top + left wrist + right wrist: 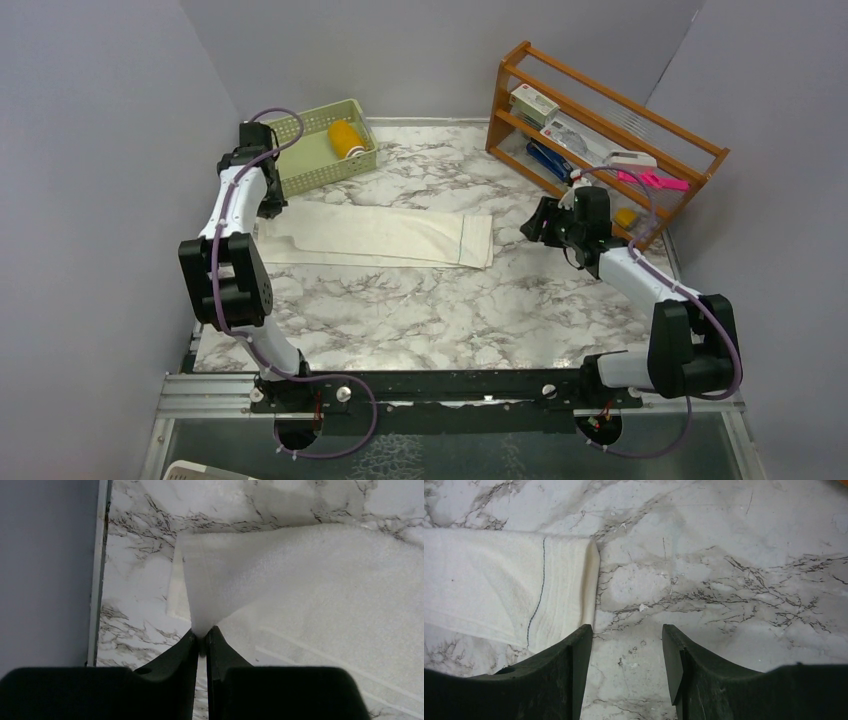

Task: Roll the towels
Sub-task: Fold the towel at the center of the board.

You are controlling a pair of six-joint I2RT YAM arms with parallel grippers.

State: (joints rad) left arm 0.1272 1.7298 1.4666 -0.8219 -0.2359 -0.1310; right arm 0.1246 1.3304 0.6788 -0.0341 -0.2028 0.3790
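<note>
Running left to right, cream towel (pixel 385 237); left hand (pixel 201 639) pinches its corner, right hand (pixel 626 631) stands wide.

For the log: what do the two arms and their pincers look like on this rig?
The left arm and right arm match: white links between chunky black joint housings, with a purple cable looping along each. The left pincer and right pincer each have two matte black fingers tapering to narrow tips. No markings show.
</note>
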